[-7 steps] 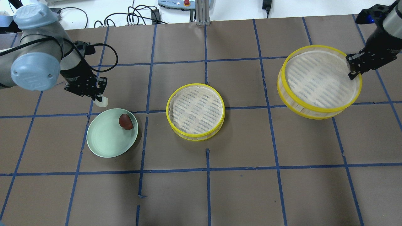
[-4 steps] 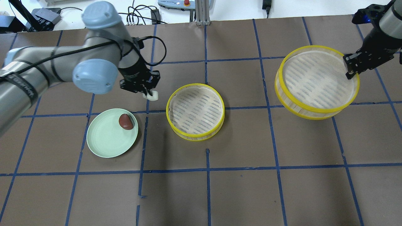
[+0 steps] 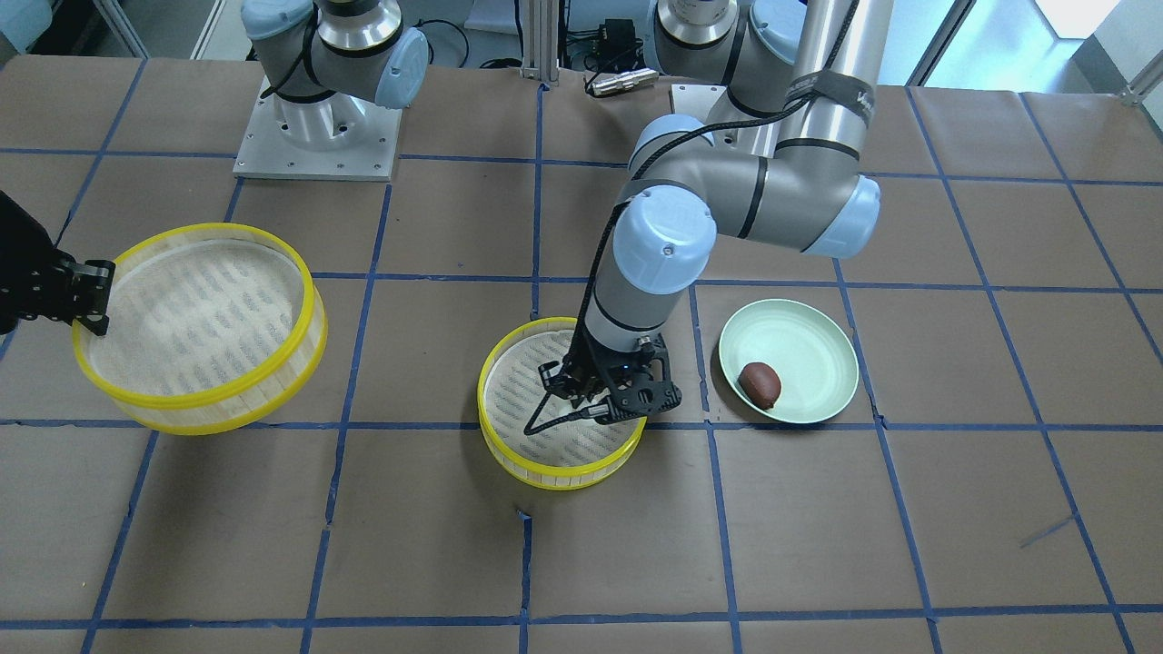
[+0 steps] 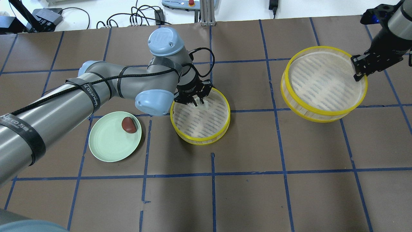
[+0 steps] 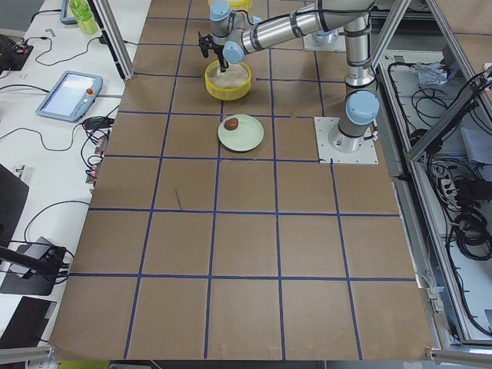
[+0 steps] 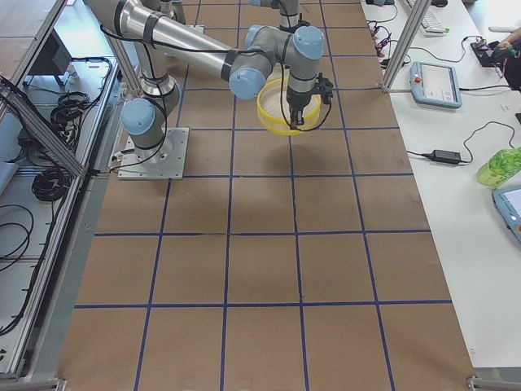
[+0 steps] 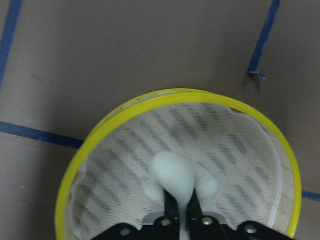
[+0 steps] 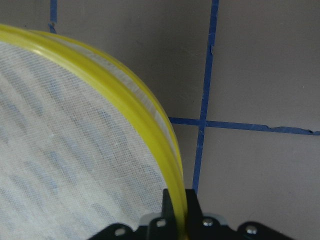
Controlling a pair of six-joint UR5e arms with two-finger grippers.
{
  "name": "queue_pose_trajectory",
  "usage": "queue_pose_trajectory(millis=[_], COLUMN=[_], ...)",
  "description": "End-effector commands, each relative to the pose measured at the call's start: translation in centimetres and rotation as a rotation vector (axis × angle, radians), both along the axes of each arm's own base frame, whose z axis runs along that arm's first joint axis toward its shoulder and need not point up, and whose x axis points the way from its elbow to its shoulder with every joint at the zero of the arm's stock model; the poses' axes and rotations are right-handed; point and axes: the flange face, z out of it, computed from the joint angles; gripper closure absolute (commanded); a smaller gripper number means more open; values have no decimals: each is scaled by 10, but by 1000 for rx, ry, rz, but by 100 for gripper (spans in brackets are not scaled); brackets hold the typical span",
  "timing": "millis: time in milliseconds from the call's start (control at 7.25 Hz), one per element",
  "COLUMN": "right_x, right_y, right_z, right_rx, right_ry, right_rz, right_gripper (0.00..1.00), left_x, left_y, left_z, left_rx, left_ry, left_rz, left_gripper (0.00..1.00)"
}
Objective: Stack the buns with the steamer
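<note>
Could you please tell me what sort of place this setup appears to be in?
Most likely a robotics lab workcell, not a kitchen: the table is papered brown with a blue tape grid, a teach pendant lies on the side bench, and an arm base plate is bolted down.

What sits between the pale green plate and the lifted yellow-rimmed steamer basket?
Overhead view: the second yellow-rimmed steamer basket, left hand holding white bun over it.

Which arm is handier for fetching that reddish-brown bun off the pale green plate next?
Left. The left fingers hold the white bun over the middle yellow-rimmed steamer basket, beside the pale green plate bearing the reddish-brown bun. The right fingers grip the far lifted steamer basket.
</note>
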Motion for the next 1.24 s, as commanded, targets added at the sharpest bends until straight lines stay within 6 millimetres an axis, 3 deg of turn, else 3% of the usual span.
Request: queue_pose_trajectory(millis=[0, 138, 276, 414, 690, 828, 1103], right_x=[46, 74, 108, 143, 242, 285, 334], right_y=[-6, -8, -10, -21, -27, -20, -19], right_z=[0, -3, -8, -29, -55, -66, -105], right_rx=[-11, -8, -12, -3, 7, 20, 32], right_ry=[1, -1, -8, -27, -25, -21, -5], right_rz=[5, 18, 21, 4, 4, -16, -8], right_gripper=[98, 98, 98, 98, 98, 98, 98], left_x=[8, 28, 104, 170, 253, 266, 265], left_y=[0, -10, -36, -38, 0, 11, 20], left_z=[7, 13, 23, 20, -28, -43, -56], left_rx=[-66, -91, -95, -78, 32, 68, 107], left_ry=[-118, -165, -180, -197, -174, -162, -154], left_rz=[-111, -182, -216, -275, -362, -344, -310], left_gripper=[0, 0, 0, 0, 0, 0, 1])
